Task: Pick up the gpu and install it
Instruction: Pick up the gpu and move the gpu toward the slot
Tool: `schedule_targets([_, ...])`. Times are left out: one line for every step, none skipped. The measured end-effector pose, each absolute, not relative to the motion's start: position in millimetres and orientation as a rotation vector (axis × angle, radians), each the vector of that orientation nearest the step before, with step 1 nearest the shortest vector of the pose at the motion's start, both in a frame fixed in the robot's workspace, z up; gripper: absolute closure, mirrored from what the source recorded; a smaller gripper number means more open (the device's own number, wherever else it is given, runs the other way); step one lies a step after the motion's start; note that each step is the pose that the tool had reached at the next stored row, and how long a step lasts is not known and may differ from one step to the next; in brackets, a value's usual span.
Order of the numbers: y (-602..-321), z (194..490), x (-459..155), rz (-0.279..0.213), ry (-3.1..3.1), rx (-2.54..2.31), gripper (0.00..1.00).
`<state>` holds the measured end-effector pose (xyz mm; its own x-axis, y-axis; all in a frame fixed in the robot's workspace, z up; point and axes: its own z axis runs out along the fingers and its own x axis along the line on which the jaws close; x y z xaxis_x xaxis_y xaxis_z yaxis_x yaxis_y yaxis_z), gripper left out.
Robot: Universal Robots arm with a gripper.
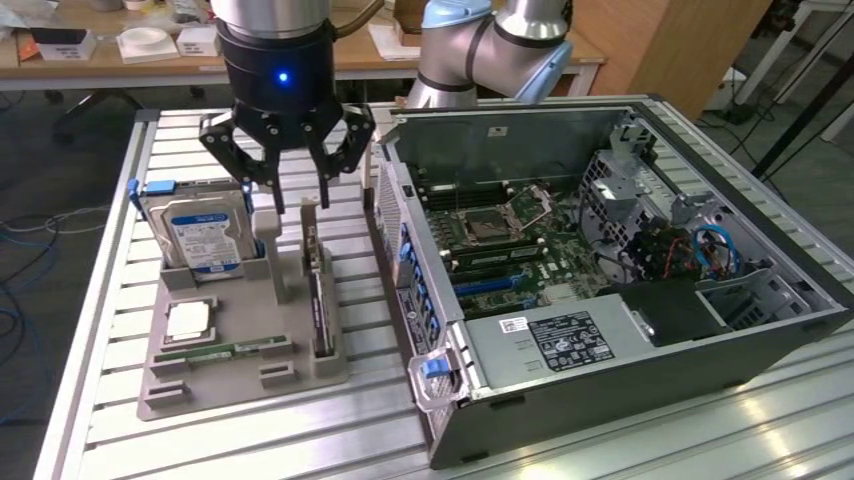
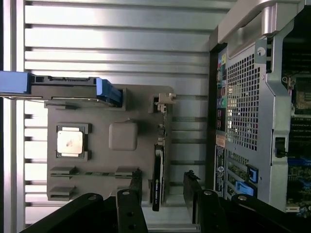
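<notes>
1. Two black fingers on your gripper: spread wide, holding nothing, one on either side of the gpu.
2. One gpu: a thin, dark-edged card standing on edge in a tray slot. It appears untouched, though you may find the gap hard to judge.
3. One grey moulded tray: it also carries one upright hard drive, one square silver processor and one narrow memory stick.
4. One open metal computer case: it sits just beside the tray on the ribbed aluminium table.

A grey plastic tray is lying at the exterior view's left of an open black computer case, carrying an upright blue-labelled silver hard drive, a flat square silver processor and a narrow green memory stick.
</notes>
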<state>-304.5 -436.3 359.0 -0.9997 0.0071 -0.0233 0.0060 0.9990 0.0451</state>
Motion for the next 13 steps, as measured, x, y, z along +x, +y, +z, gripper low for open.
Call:
schedule_targets([-436.3, 359.0, -304.5, 0.07, 3.117, 0.01, 0.53])
schedule_targets([-436.3, 359.0, -304.5, 0.07, 3.117, 0.011, 0.53])
schedule_targets([-436.3, 359.0, -304.4, 0.07, 3.117, 0.011, 0.53])
schedule_targets([-436.3, 358.9, -304.4, 0.07, 3.117, 0.01, 0.53])
schedule_targets([-436.3, 359.0, -304.4, 0.07, 3.117, 0.01, 0.53])
schedule_targets([-436.3, 358.9, -304.4, 0.07, 3.117, 0.01, 0.53])
schedule_targets([-436.3, 358.9, -304.4, 0.07, 3.117, 0.01, 0.53])
schedule_targets([-436.3, 358.9, -304.4, 0.07, 3.117, 0.01, 0.53])
schedule_targets([-436.3, 358.9, -304.4, 0.07, 3.117, 0.01, 0.53])
schedule_targets([-436.3, 358.9, -304.4, 0.07, 3.117, 0.01, 0.53])
schedule_targets([-436.3, 358.6, -304.4, 0.07, 3.117, 0.01, 0.53])
schedule_targets([-436.3, 357.9, -304.4, 0.071, 3.117, 0.01, 0.53])
schedule_targets([-436.3, 357.1, -304.4, 0.07, 3.117, 0.01, 0.53])
